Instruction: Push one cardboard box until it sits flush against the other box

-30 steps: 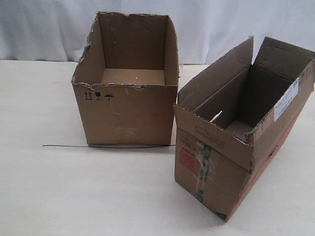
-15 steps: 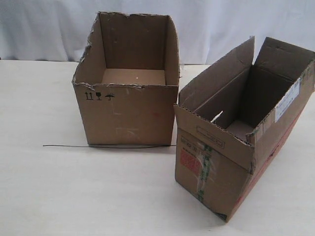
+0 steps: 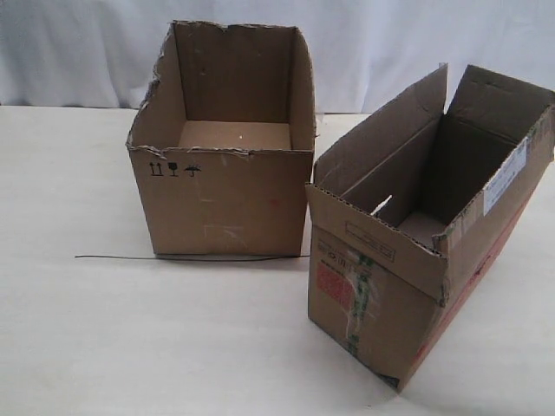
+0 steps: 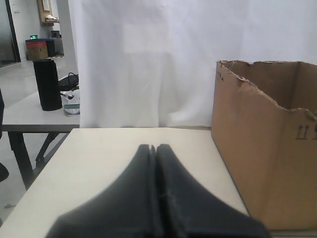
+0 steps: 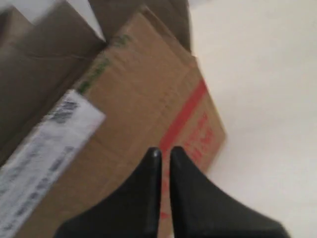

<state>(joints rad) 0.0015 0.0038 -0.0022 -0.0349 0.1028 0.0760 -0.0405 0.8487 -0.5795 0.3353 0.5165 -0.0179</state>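
Observation:
The cardboard box [image 3: 381, 295], narrow and long with raised flaps, a red label and green-striped tape, stands on the right, angled, with a gap between it and the other box [image 3: 225, 199]. That wider box with the torn rim and black symbols stands left of centre. Neither gripper shows in the exterior view. In the left wrist view my left gripper [image 4: 152, 147] is shut and empty over the table, beside the other box [image 4: 257, 163]. In the right wrist view my right gripper [image 5: 165, 150] is shut with a thin slit, empty, close over the cardboard box's red-printed side [image 5: 133, 99].
A thin dark wire [image 3: 173, 257] lies on the pale table [image 3: 130, 347] along the front of the wider box. A white curtain [image 3: 390, 43] closes off the back. A black cylinder [image 4: 47, 84] stands on another table beyond the left edge.

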